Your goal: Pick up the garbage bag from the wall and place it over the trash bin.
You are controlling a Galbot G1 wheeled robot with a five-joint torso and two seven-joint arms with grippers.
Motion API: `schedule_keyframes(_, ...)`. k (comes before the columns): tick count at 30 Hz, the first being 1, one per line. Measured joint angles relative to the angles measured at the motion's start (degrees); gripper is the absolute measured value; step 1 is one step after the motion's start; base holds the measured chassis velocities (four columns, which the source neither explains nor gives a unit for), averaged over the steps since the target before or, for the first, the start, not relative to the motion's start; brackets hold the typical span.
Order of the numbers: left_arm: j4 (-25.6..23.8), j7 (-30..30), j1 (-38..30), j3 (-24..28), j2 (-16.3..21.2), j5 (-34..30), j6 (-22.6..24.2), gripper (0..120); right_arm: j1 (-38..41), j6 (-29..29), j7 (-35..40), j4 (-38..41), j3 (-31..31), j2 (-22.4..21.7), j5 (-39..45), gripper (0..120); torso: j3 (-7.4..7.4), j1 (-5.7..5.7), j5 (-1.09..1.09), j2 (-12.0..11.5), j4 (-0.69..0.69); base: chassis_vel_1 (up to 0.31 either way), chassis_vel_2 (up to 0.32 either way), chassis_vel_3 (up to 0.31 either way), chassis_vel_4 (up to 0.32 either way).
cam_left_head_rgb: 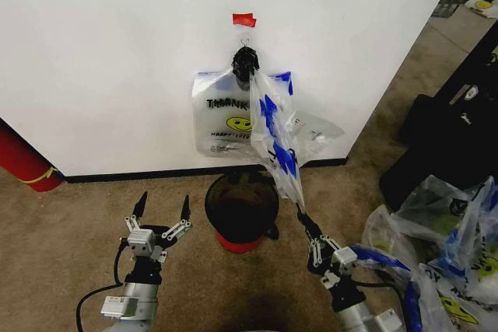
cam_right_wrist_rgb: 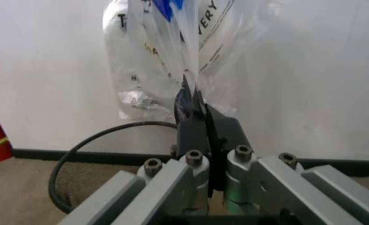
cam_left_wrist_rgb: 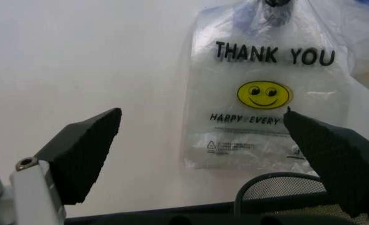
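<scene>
Right gripper pinching the garbage bag below the wall hook

Head view: the thin, crinkly clear garbage bag [cam_left_head_rgb: 274,134] with blue patches stretches from the centre hook down to the right gripper [cam_left_head_rgb: 302,214], clamped on its lower tip, above the round black trash bin [cam_left_head_rgb: 241,206]; the left gripper [cam_left_head_rgb: 162,209], lower left, is spread wide and empty. Left wrist view: a flat "THANK YOU" bag [cam_left_wrist_rgb: 266,93] hangs on the white wall [cam_left_wrist_rgb: 78,61]. Right wrist view: dark fingers [cam_right_wrist_rgb: 187,115] pressed together on bunched film — seemingly its bottom edge.

Two bags on wall hook: garbage bag [cam_left_head_rgb: 274,134], "THANK YOU" bag [cam_left_head_rgb: 222,118]. One trash bin [cam_left_head_rgb: 241,206]. Two grippers: left [cam_left_head_rgb: 163,207], right [cam_left_head_rgb: 304,219].
</scene>
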Motion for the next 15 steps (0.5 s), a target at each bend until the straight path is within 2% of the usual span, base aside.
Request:
schedule_keyframes(5,0.0,0.0,0.0,0.2,0.0,0.0,0.0,100,-0.4,1.0,0.5,0.3,0.5,-0.3,-0.3,0,0.0,0.0,0.0,0.0,0.0,0.0,0.0,0.0,0.0)
schedule_keyframes(9,-0.3,0.0,-0.1,1.0,0.2,-0.5,0.7,100,0.8,-0.3,1.2,1.7,0.2,-0.8,1.2,0,0.0,0.0,-0.01,0.0,0.0,0.0,0.0,0.0,0.0)
schedule_keyframes(15,-3.5,0.0,-1.7,4.1,3.4,-2.8,4.5,100,11.7,-9.3,4.7,4.3,-1.6,-2.4,8.1,0,0.01,0.0,0.01,0.0,0.02,0.0,0.0,0.0,0.0)
